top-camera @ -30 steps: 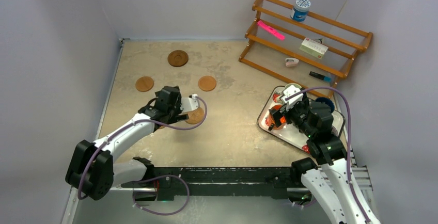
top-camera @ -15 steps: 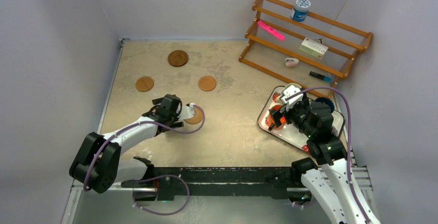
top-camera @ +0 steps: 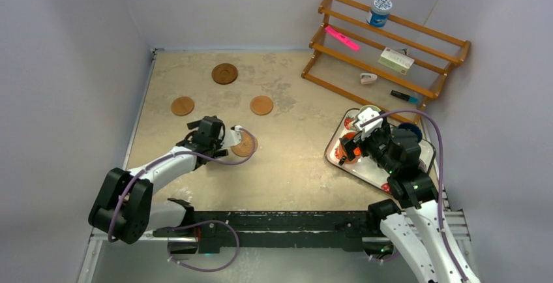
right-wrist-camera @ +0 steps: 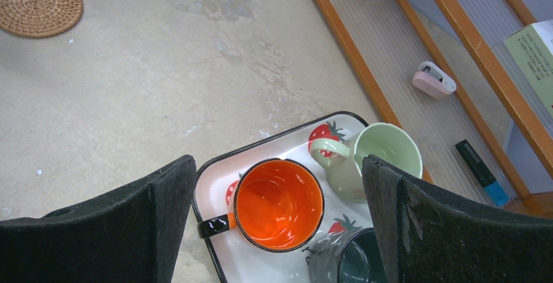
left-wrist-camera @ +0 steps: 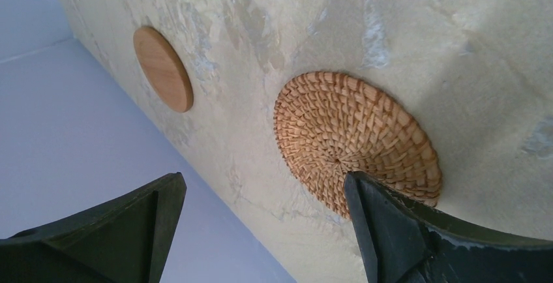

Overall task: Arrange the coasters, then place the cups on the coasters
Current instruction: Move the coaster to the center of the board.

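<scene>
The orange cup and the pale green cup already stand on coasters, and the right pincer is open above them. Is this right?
Not quite. The orange cup and the pale green cup stand on the strawberry tray, not on coasters, as the right wrist view shows. The right pincer is open above them.

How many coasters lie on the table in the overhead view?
4: dark coaster at the back, left cork coaster, right cork coaster, woven coaster beside the left arm. Another may be hidden.
</scene>
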You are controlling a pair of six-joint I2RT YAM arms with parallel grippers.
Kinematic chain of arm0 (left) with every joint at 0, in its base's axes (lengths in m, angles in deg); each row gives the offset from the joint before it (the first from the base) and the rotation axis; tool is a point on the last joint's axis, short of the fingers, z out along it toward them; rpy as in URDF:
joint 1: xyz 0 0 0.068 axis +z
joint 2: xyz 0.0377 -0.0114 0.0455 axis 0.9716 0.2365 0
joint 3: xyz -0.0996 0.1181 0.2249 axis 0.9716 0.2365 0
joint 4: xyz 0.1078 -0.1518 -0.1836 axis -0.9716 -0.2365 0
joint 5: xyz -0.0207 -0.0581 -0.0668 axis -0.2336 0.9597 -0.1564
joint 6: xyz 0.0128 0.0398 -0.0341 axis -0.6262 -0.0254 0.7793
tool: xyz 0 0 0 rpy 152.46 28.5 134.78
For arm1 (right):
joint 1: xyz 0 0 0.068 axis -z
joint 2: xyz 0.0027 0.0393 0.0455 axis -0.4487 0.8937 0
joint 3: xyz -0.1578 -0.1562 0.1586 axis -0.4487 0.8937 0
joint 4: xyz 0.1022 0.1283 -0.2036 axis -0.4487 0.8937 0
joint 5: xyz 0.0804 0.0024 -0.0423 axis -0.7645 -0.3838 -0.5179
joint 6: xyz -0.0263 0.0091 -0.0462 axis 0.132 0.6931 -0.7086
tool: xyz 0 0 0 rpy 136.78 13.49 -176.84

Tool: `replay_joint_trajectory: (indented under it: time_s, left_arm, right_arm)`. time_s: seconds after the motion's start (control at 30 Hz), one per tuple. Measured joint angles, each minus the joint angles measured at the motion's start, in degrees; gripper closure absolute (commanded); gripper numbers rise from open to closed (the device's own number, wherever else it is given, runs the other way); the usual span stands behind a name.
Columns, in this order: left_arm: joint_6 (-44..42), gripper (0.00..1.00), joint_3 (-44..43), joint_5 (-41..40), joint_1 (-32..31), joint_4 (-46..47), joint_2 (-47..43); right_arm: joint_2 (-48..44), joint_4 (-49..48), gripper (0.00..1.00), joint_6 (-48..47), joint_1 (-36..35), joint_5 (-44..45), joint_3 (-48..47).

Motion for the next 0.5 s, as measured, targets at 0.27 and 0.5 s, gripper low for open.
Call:
replay_joint_trajectory:
  time_s: [0.27, 0.5]
  left_arm:
    - [-2.0, 0.0, 0.0, -1.4, 3.0, 4.3, 3.9]
    - [-3.0, 0.0, -0.7, -2.6, 3.9, 8.0, 6.6]
  right_arm:
    - [0.0, 0.0, 0.01, 0.0, 0.0, 0.0, 0.0]
    - [0.0, 0.0, 0.01, 0.0, 0.0, 0.0, 0.0]
